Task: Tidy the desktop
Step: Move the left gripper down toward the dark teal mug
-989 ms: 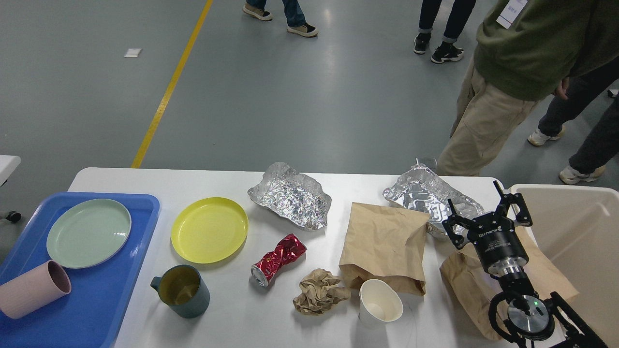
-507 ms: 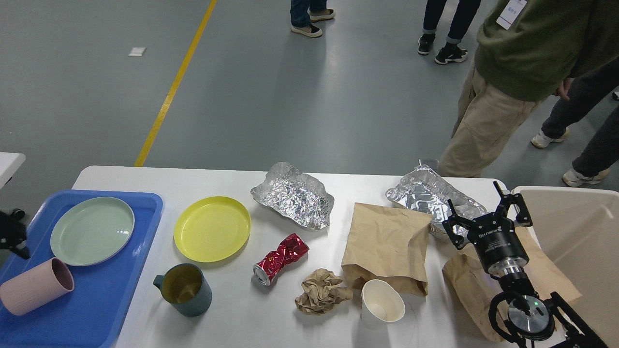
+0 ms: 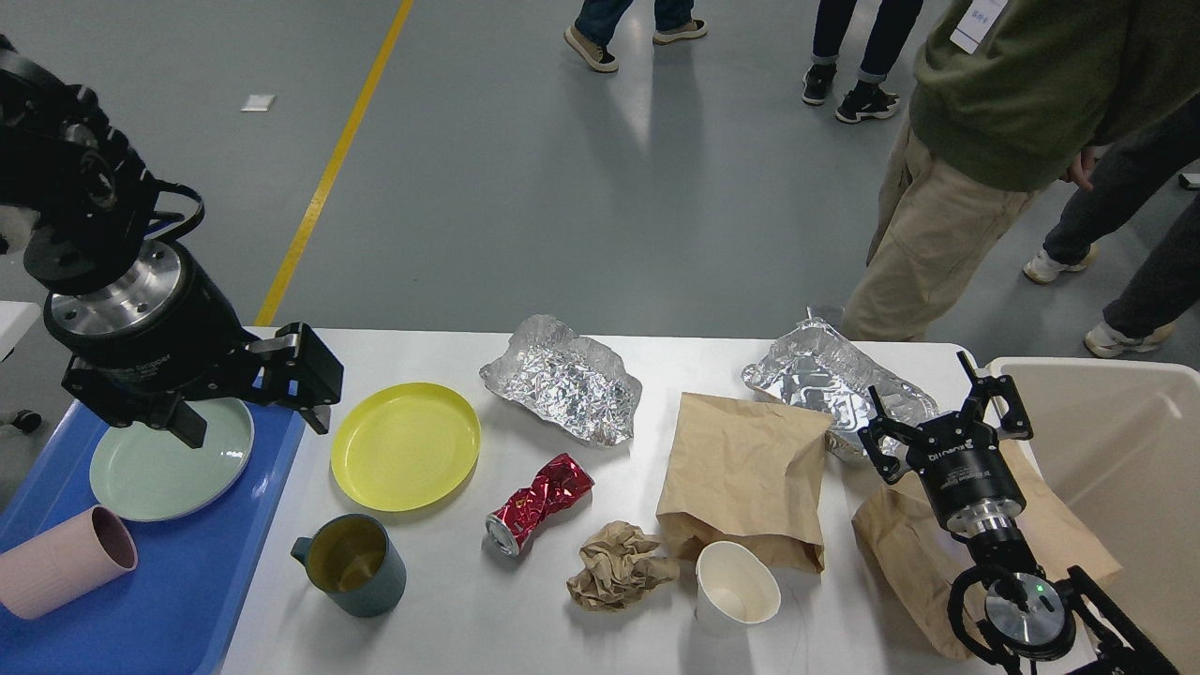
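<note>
The white desktop (image 3: 469,619) carries a yellow plate (image 3: 405,446), a dark teal mug (image 3: 352,564), a crushed red can (image 3: 541,502), a crumpled brown paper ball (image 3: 619,565), a white paper cup (image 3: 738,583), two brown paper bags (image 3: 745,478) (image 3: 914,553) and two crumpled foil trays (image 3: 562,378) (image 3: 825,373). My left gripper (image 3: 251,412) is open and empty, raised over the right edge of the blue tray (image 3: 187,581). My right gripper (image 3: 940,414) is open and empty, above the right foil tray and the right bag.
The blue tray at the left holds a pale green plate (image 3: 155,469) and a pink cup (image 3: 64,561) on its side. A beige bin (image 3: 1116,450) stands at the right end of the desktop. People stand on the floor beyond the far edge, one close to the right corner (image 3: 947,234).
My left arm has come in from the left and now hangs large over the tray's right edge. The right gripper has not moved. The people behind have shifted.
</note>
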Motion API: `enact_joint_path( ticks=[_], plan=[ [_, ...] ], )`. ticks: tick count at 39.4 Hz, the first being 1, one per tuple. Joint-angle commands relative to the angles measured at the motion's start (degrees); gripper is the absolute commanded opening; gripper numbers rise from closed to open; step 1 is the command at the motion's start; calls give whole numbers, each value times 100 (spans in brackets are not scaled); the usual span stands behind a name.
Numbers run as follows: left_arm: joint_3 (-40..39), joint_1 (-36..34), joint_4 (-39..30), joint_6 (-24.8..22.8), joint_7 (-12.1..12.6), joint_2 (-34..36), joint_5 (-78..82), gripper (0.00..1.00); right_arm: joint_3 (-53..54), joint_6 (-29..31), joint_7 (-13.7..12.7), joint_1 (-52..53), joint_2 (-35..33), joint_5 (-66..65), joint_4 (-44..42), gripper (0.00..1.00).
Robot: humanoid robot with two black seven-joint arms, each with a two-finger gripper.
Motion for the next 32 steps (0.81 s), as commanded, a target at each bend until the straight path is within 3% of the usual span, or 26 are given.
enact_joint_path(
  ticks=[1,6,16,23,32],
  plan=[
    [-84,-587,-184,-171,-8,-340,-408,96,0,0,0,-2,-3,0,1,100],
    [-101,-878,-175,-619,-26,-464,-549,96,0,0,0,-2,6,0,1,100],
    [-57,-729,-140,-533,-78,-499,-523,96,0,0,0,6,-3,0,1,100],
    [-57,-220,1,-120,-43,-438,-496,96,0,0,0,-2,-3,0,1,100],
    [-75,1194,1,1171,-26,-367,-488,94,0,0,0,-2,-3,0,1,100]
  ],
)
